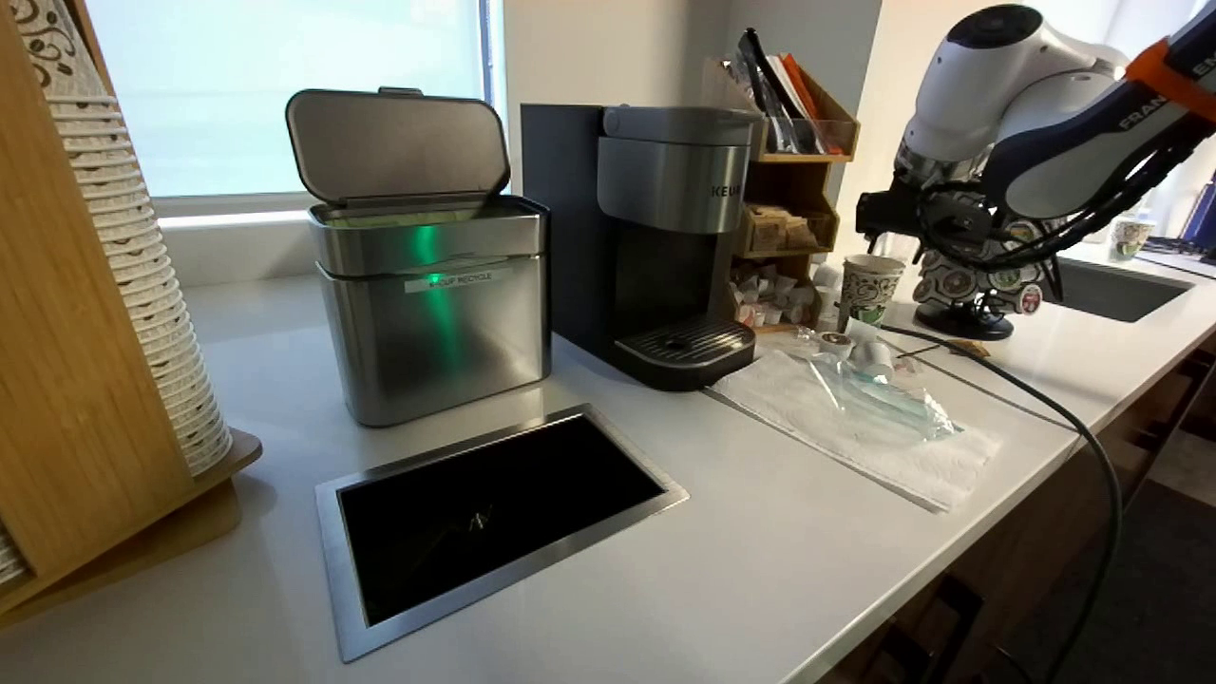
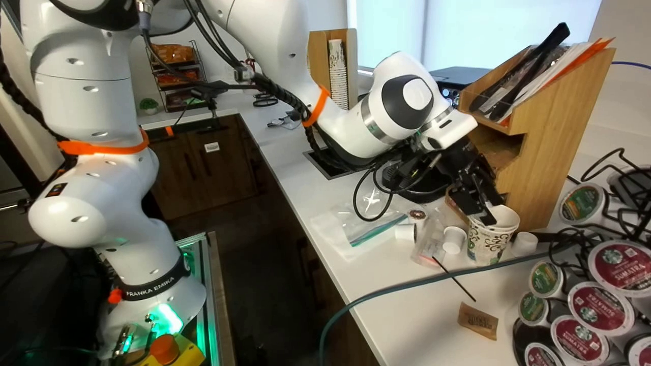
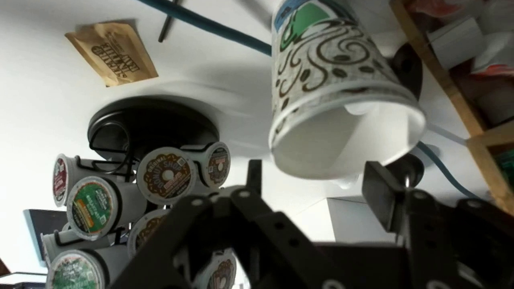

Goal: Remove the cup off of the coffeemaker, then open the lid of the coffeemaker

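The cup (image 1: 869, 285) is a pale paper cup with a brown swirl pattern, upright on the counter beside the wooden organizer; it also shows in an exterior view (image 2: 489, 241) and in the wrist view (image 3: 321, 68). The coffeemaker (image 1: 665, 185) is a tall dark grey machine with a bare drip base. Its lid (image 1: 679, 123) is down. In an exterior view the arm hides most of the coffeemaker (image 2: 414, 185). My gripper (image 3: 315, 178) is open and empty, its fingers apart at the cup's rim; it is also seen just above the cup (image 2: 491, 209). Contact cannot be told.
A steel bin (image 1: 437, 313) with raised lid stands beside the coffeemaker, behind a recessed opening (image 1: 494, 513). A plastic bag (image 1: 883, 394) and pods lie on a paper towel (image 1: 855, 437). A pod rack (image 2: 585, 305), wooden organizer (image 2: 564, 117) and cable (image 2: 396, 291) are near the cup.
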### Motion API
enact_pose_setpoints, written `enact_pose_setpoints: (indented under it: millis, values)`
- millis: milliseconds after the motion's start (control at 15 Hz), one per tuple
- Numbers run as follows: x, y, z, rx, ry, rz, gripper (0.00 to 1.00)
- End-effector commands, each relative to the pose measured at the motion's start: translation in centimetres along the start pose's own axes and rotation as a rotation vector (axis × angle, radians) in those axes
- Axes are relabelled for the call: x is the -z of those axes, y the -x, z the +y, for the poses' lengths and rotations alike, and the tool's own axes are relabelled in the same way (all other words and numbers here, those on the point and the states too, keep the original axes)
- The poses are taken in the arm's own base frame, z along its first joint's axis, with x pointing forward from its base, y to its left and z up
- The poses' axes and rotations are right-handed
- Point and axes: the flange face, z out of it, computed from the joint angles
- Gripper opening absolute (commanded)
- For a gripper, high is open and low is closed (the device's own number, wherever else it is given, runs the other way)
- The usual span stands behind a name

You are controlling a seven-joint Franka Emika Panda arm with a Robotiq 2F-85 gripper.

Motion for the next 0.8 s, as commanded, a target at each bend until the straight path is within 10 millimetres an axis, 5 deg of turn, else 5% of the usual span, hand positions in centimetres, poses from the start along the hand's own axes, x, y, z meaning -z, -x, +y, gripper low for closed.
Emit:
enact_pose_setpoints:
  millis: [0,400,733]
  values:
    - [5.2,-1.1,0.7,0.046,-0.064,0.065,0.99]
    - [14.1,-1.1,4.2,0.282,-0.286,0.090,1.00]
    - [17.6,4.1,4.8,0.401,-0.510,0.033,1.00]
